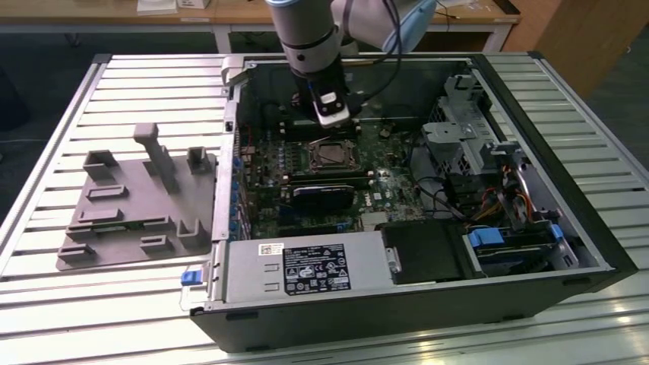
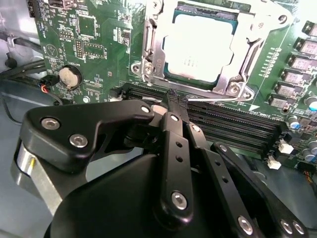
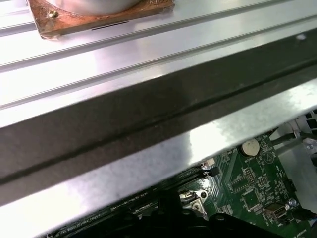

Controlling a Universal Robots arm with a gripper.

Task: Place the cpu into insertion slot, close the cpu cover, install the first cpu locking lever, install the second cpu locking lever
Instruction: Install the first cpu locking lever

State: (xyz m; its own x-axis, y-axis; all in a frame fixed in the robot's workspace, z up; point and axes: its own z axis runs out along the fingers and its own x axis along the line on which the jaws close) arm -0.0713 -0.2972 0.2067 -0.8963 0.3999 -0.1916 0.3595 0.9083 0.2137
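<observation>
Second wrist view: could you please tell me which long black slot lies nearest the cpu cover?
The slot bordering the cpu cover. The other slots run parallel beyond it, each farther from the cover.

You have one cpu (image 2: 198, 47) framed by one cpu cover (image 2: 151, 49), with one round coin battery (image 2: 69, 77) well apart from the cpu. Around the cpu stands one open computer case (image 1: 406, 312), and one grey fixture plate (image 1: 132, 220) lies far from the cpu.

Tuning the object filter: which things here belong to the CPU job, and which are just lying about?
Job: cpu; cpu cover; gripper.
Lying about: grey moulded tray; power supply; coin cell; long black slots.
</observation>
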